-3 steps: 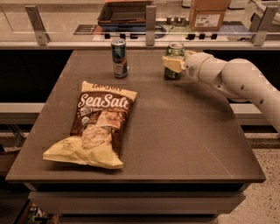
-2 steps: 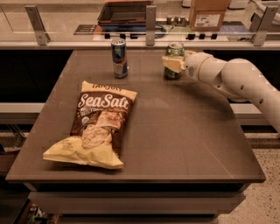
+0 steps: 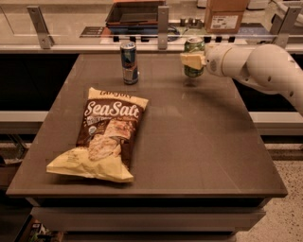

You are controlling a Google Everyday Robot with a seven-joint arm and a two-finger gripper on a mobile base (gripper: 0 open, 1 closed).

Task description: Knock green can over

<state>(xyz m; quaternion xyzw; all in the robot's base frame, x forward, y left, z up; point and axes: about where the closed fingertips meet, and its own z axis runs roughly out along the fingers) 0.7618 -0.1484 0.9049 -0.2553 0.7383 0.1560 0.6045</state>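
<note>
The green can (image 3: 195, 47) stands upright at the back right of the dark table (image 3: 189, 142); its lower edge seems a little above the tabletop, with a faint shadow beneath. My gripper (image 3: 192, 60) reaches in from the right on the white arm (image 3: 255, 66) and is shut on the can, with one pale finger (image 3: 188, 60) across the can's front. The far side of the can is hidden.
A slim blue-and-silver can (image 3: 129, 61) stands upright at the back, left of the green can. A Sea Salt chip bag (image 3: 106, 134) lies on the left half of the table. A railing with posts (image 3: 163, 21) and a cardboard box (image 3: 225, 14) sit behind the table.
The gripper and green can have shifted together slightly right and upward in the view; the can stays upright. The blue can and chip bag have not moved.
</note>
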